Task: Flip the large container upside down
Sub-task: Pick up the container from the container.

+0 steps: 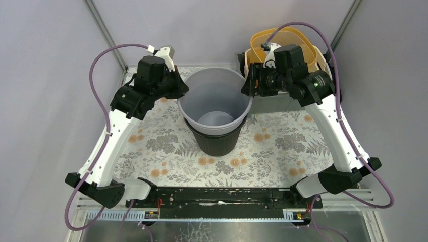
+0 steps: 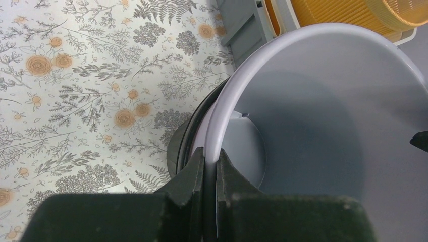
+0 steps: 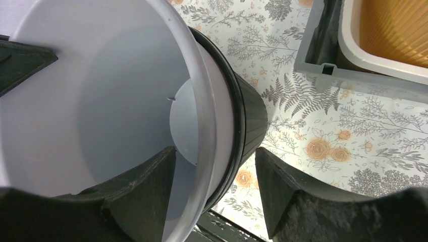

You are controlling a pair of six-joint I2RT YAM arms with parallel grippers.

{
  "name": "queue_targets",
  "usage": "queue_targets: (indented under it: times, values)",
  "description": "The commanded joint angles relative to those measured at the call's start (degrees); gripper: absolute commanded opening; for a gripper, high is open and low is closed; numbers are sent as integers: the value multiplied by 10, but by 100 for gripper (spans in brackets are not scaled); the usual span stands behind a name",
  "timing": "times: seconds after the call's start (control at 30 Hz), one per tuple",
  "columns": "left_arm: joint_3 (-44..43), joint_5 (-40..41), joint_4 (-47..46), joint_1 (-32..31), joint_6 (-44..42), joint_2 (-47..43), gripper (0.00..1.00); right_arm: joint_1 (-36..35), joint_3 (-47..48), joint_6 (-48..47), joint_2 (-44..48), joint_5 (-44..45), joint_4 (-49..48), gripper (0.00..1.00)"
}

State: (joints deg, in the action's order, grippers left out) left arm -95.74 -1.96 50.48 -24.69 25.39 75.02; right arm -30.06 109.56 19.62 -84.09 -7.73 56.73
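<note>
Standing upright at the middle of the counter (image 1: 282,146): grey pail (image 1: 212,101), mouth up, nested inside a black pail (image 1: 214,142). Left claw (image 2: 210,156) clenched on the grey pail's left rim, one finger inside, one outside. Right claw (image 3: 214,151) released, jaws wide, straddling the right rim: inner finger within the grey wall, outer finger apart from the black wall. Yellow basket (image 1: 290,43) sits behind the right arm.

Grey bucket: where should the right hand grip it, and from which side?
Pinch the thin upright rim on its right side, coming down from above, one finger inside the grey bucket, one outside. The open right hand straddles that rim, but the black bin's rim too; the left hand clamps the opposite edge.
</note>
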Motion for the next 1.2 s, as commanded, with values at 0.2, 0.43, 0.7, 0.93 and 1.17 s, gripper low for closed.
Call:
queue_targets:
  times: [0.2, 0.43, 0.7, 0.93, 1.17]
  values:
    - [-40, -28, -94, -4, 17, -13, 0, -18, 67, -12, 7, 7, 28, 66]
    - [-46, -22, -98, -5, 2, -1, 0, -25, 62, -13, 18, 12, 27, 66]
    - [-42, -33, -110, -5, 4, 0, 0, -25, 52, -16, 35, 16, 14, 67]
    - [-43, -43, -118, -4, 6, 2, 0, -25, 18, -17, 65, -16, -38, 68]
    - [-49, -55, -117, -5, -2, 7, 0, -27, -5, -28, 83, -89, -85, 67]
